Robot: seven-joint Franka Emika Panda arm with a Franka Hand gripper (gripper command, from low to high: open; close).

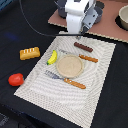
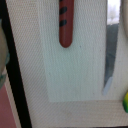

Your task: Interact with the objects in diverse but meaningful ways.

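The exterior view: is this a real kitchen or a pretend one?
Probably a pretend table setting on a robot workbench: a tan round plate on a woven beige placemat, an orange-handled fork, and a round red toy tomato.

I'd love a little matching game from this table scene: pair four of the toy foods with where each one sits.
Things:
1. tomato
2. banana
3. bread loaf
4. sausage

Places:
A. on the mat, near the plate's edge on the exterior view's left
B. on the dark table, off the mat, nearest the front corner
C. on the mat, just beneath the tool
D. on the dark table, off the mat, beside the banana

Pairs: 1-B, 2-A, 3-D, 4-C
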